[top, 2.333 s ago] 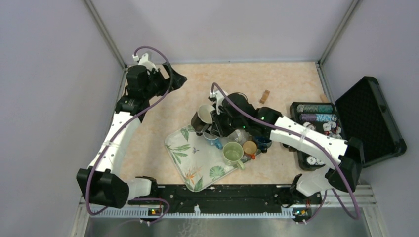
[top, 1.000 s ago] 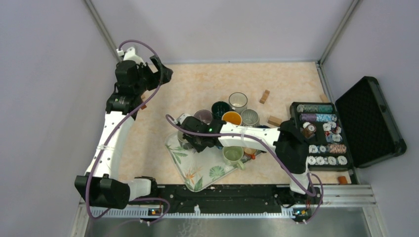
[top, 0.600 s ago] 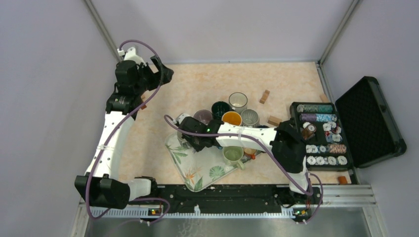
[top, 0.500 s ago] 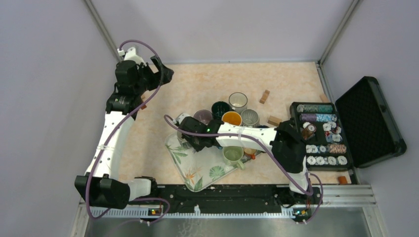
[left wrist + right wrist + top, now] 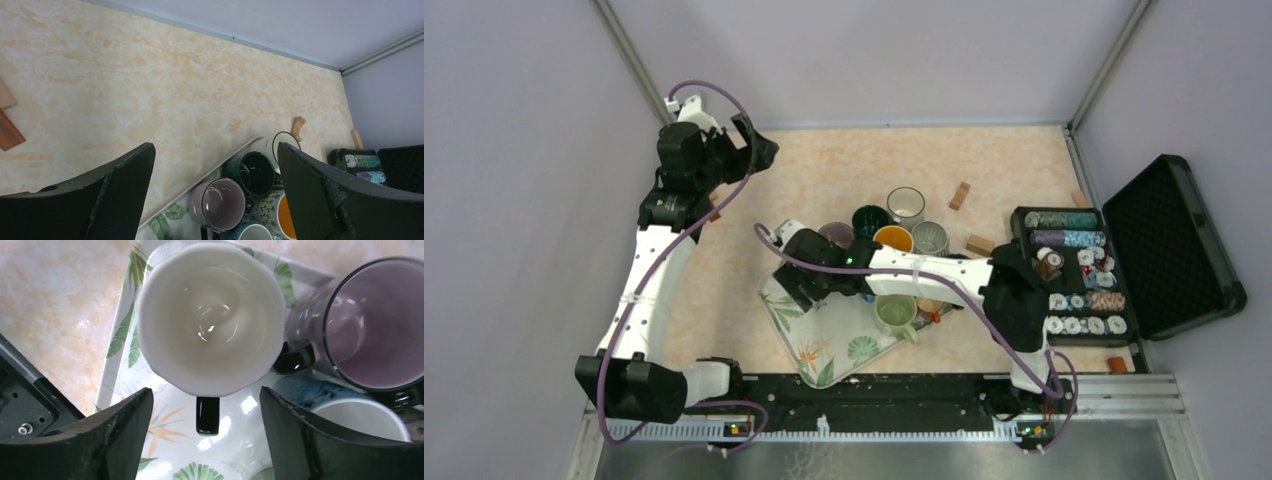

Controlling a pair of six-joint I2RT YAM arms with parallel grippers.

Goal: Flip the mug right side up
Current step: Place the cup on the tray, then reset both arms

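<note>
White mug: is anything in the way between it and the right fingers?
No, nothing visible. The white mug stands upright right below the open right fingers; the purple mug only sits close beside it.

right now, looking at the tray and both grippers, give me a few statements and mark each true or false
1. The white mug stands with its opening up on the tray. True.
2. The right gripper is shut on the white mug. False: its jaws are open, one finger at each side below the mug.
3. The left gripper holds a mug. False: it is open and empty, above the table.
4. The purple mug sits beside the white mug, opening up too. True.
</note>
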